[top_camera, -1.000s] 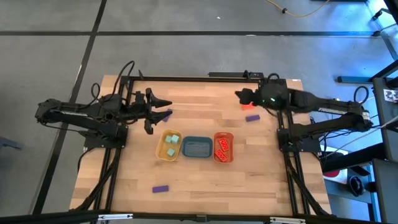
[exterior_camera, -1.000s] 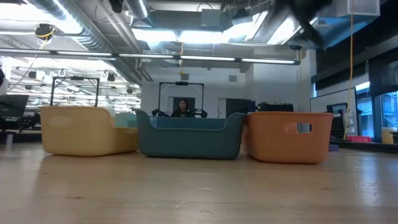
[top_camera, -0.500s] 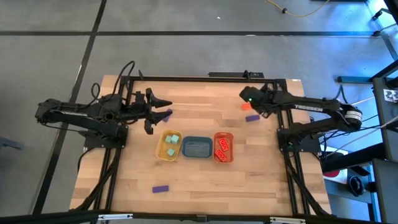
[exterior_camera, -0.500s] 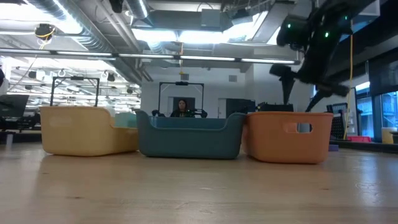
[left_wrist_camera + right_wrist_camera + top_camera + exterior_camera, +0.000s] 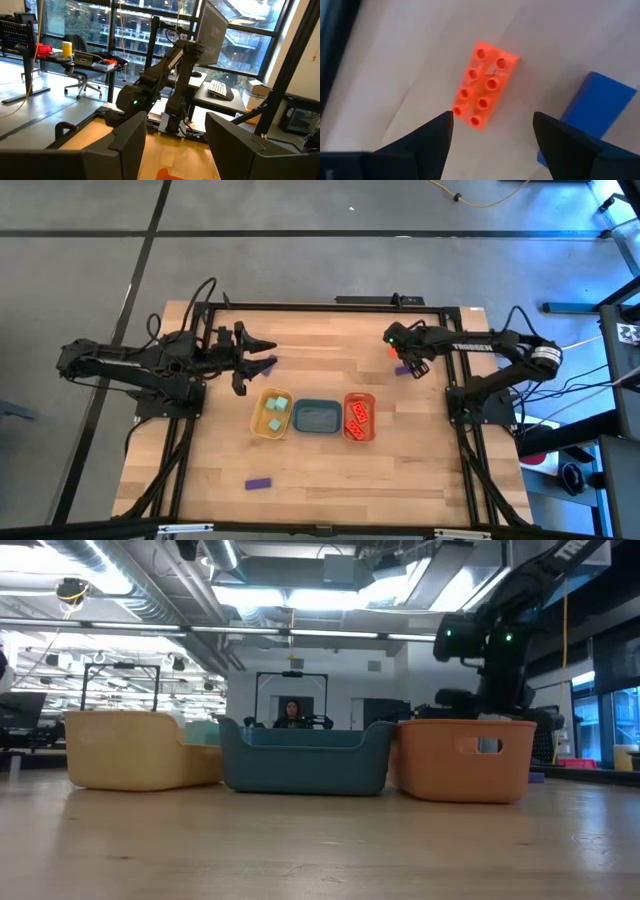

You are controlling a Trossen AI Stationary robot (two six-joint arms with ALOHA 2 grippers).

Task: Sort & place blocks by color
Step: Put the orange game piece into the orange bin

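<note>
Three green cubes (image 5: 274, 412) and two orange bricks (image 5: 357, 418) sorted; right gripper (image 5: 492, 131) spread above loose brick (image 5: 484, 86), purple bars (image 5: 258, 483) unsorted.

Robotics lab: glass walls (image 5: 100, 30), desks, monitor (image 5: 212, 30).

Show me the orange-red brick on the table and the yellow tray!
orange-red brick (image 5: 485, 86): right wrist view, middle of its studded top.
yellow tray (image 5: 257, 417): high view, bare floor at its left side.
</note>
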